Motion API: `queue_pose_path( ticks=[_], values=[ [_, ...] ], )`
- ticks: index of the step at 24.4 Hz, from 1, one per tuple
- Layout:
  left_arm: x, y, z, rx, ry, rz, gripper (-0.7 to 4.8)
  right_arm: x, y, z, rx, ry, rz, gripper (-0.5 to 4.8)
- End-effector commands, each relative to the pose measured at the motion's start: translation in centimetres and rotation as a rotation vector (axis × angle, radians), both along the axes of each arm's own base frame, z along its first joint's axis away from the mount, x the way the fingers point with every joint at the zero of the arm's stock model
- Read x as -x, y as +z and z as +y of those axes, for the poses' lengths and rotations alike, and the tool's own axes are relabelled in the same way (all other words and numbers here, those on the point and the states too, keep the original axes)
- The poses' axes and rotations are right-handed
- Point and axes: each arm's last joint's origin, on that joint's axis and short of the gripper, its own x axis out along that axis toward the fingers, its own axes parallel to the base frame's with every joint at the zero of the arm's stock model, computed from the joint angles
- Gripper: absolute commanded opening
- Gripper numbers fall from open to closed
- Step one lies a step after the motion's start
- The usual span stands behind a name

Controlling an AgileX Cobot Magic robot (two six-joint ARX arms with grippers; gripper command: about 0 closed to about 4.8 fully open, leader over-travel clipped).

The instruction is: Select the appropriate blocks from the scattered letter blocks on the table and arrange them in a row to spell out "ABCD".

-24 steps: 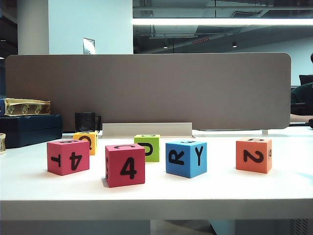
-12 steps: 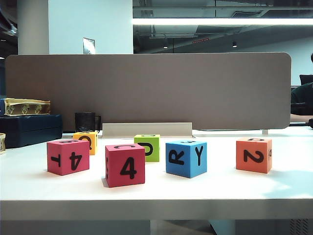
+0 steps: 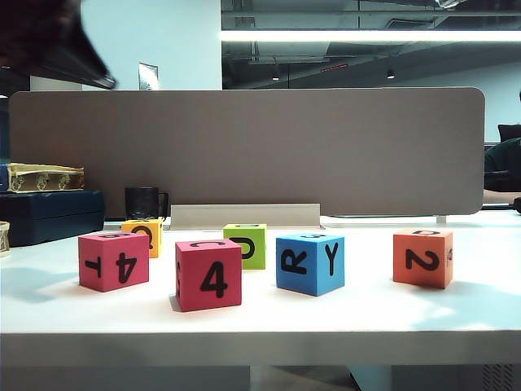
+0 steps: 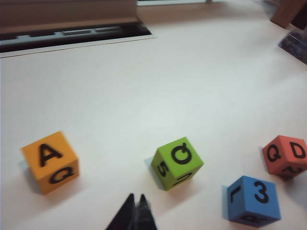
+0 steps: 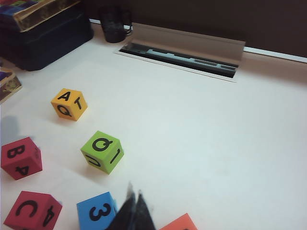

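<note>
Hovering above the table [image 5: 201,124], both grippers had their fingers pressed together and held nothing, so no block had yet been picked or placed. Nearest the left gripper [image 4: 135,211] lay the green cube [image 4: 176,163], just ahead of its tips; the blue cube [image 4: 252,200] and the orange D block [image 4: 285,155] sat off to one side, the yellow A block [image 4: 50,162] to the other. Nearest the right gripper [image 5: 133,211] was the blue cube, touching distance from its tips; beside it lay the C block, and beyond them stood the green cube and B block [image 5: 21,158], with the yellow A block farthest. All four required blocks remained scattered; the whole A-B-C-D row was judged still to be built.
</note>
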Motion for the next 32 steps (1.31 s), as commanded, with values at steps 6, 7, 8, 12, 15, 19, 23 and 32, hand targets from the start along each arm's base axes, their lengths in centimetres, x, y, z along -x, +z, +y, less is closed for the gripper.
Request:
queue_pose_path(
  ticks=[6, 7, 8, 12, 15, 19, 23, 32],
  values=[
    [-4.7, 0.7, -3.5, -0.018, -0.076, 0.031, -0.06, 0.3, -0.2, 0.4, 0.036, 0.036, 0.025, -0.01],
    [-5.2, 0.7, -3.8, -0.021, -0.081, 0.042, -0.06, 0.3, -0.3, 0.4, 0.037, 0.037, 0.028, -0.01],
    [-5.5, 0.7, -4.0, -0.023, -0.083, 0.051, -0.06, 0.4, -0.3, 0.5, 0.038, 0.038, 0.029, -0.01],
    [-7.0, 0.2, -4.7, -0.032, -0.089, 0.078, -0.06, 0.4, -0.4, 0.5, 0.042, 0.039, 0.039, -0.01],
    [-7.6, -0.2, -5.0, -0.035, -0.092, 0.091, -0.06, 0.4, -0.4, 0.5, 0.041, 0.04, 0.039, -0.01],
    [-8.7, -0.9, -6.6, -0.045, -0.127, 0.115, -0.06, 0.4, -0.4, 0.5, 0.042, 0.04, 0.041, -0.01],
    [-9.6, -1.3, -8.5, -0.062, -0.156, 0.138, -0.06, 0.4, -0.5, 0.5, 0.045, 0.04, 0.05, -0.01],
    [-11.6, -3.0, -11.5, -0.206, -0.17, 0.32, -0.01, 0.6, -0.9, 0.4, 0.059, 0.041, 0.094, -0.01]
  ],
)
